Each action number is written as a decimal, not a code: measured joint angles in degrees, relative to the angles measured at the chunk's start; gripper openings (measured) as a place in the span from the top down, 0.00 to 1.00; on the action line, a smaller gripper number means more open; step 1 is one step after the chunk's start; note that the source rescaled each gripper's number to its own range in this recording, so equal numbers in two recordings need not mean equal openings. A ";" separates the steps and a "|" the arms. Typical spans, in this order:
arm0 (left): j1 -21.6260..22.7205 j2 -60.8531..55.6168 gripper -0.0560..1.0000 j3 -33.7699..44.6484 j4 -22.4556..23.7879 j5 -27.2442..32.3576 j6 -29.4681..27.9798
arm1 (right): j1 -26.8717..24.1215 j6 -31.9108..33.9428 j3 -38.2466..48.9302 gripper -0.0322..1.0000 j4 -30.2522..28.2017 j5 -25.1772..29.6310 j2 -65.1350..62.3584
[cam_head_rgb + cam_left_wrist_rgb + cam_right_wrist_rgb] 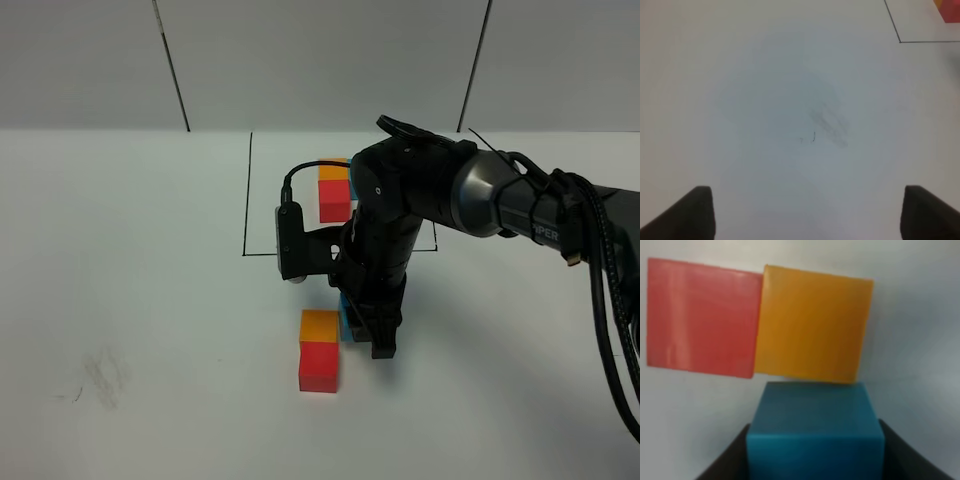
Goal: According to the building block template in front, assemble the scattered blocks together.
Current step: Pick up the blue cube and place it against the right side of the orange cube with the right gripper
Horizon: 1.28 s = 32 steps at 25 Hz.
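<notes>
The building block template (333, 198) lies at the back inside a thin black outline (246, 200); its red and orange cubes show, and my right arm hides the rest. In front of it the scattered orange block (319, 325) and red block (319, 366) sit side by side on the table. My right gripper (375, 335) is shut on the blue block (347, 318), which is held off the table at the orange block's right side. The right wrist view shows the blue block (815, 432) between the fingers, touching the orange block (812, 322) beside the red one (702, 317). My left gripper (807, 215) is open over bare table.
The white table (130, 300) stretches to both sides, with a faint grey smudge (100, 375) at the front left. A corner of the black outline (900, 40) and a bit of the template's red cube (951, 12) show in the left wrist view.
</notes>
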 joint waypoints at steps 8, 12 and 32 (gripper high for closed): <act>0.00 0.00 0.34 0.00 0.00 0.00 0.00 | 0.00 -0.13 0.00 0.96 0.00 -0.43 1.62; 0.00 0.00 0.34 0.00 0.00 0.00 0.00 | 0.00 -0.36 0.00 0.96 0.00 -1.04 2.01; 0.00 0.00 0.34 0.00 0.00 0.00 0.00 | 0.00 5.86 -0.02 0.96 0.44 -1.72 4.42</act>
